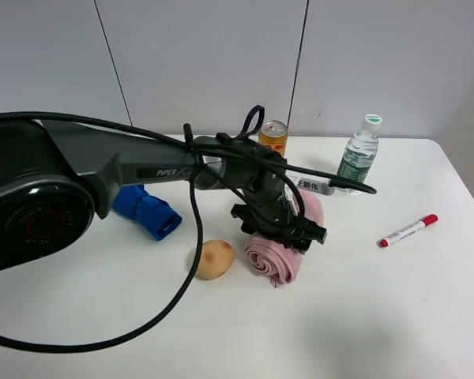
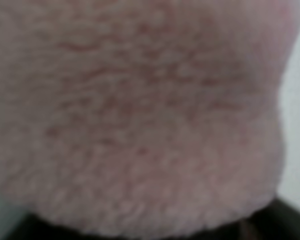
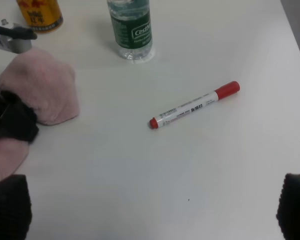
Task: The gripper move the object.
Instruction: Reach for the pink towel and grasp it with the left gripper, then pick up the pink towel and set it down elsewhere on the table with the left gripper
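Left gripper [image 1: 288, 231] atop pink towel [image 1: 268, 264], pressed close

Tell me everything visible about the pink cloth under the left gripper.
The pink cloth is fluffy, fleece-like fabric rolled into a thick bundle, its spiral end facing the high camera. It lies on the white table, just right of a tan potato. The left gripper sits on top of it; its jaws are hidden.

The high camera looks down over the whole bench [image 1: 363, 316] from the robot's side. The left wrist camera sits hard against the pink towel [image 2: 140, 125] (a blur filling the frame). The right wrist camera stands farther off, sharing the pink towel, marker [image 3: 195, 105] and bottle [image 3: 131, 27] with the high view.
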